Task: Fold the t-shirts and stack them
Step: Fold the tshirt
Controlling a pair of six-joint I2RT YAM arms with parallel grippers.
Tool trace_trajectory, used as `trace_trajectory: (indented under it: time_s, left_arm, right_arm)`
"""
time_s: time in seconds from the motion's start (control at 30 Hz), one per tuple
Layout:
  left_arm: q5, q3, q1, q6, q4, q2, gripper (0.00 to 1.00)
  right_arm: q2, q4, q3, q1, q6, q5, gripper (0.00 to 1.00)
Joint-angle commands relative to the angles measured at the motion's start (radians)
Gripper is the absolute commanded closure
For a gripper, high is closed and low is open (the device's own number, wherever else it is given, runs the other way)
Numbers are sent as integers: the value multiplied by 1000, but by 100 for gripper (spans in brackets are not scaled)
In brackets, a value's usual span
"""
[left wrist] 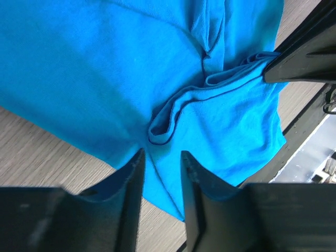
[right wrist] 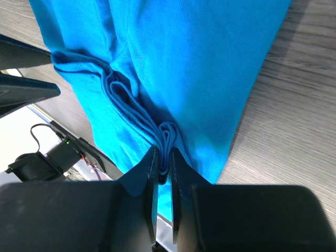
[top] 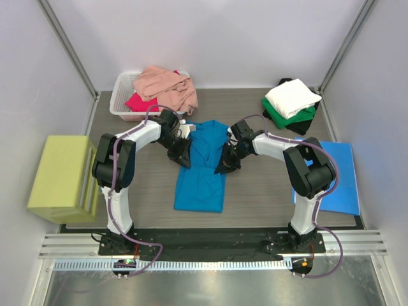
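A teal-blue t-shirt (top: 203,182) lies lengthwise in the middle of the table, between my two grippers. My left gripper (top: 183,155) is at its left edge. In the left wrist view (left wrist: 161,153) the jaws stand apart over the cloth (left wrist: 105,68), with a small raised fold just ahead of the tips. My right gripper (top: 226,164) is at the shirt's right edge. The right wrist view (right wrist: 164,152) shows it shut on a bunched fold of the teal cloth (right wrist: 210,63). More t-shirts are a salmon pink one (top: 169,86), a magenta-red one (top: 140,102), and a white (top: 292,97), green (top: 284,116) and black (top: 301,125) pile.
The pink and magenta shirts lie in a white basket (top: 120,95) at the back left. The white, green and black pile sits at the back right. A flat blue sheet (top: 341,182) lies on the right. A yellow-green block (top: 60,178) stands off the table's left edge.
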Motion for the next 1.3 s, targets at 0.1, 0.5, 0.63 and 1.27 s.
trace_trajectory:
  time_s: [0.1,0.5,0.63,1.27]
  left_arm:
    - [6,39,0,-9,-4,20,67]
    - [13,43,-5,-8,-4,31,84]
    - [15,46,-5,-6,-7,14,100]
    - [-19,64,46,51,-75,-64,100]
  right_arm:
    - [-2,18,13,-4,-15,-20,99]
    - [0,12,18,-5,-14,-18,99]
    - [1,10,21,-5,-12,-16,99]
    - [-2,-25,52,-56,-49,-9,99]
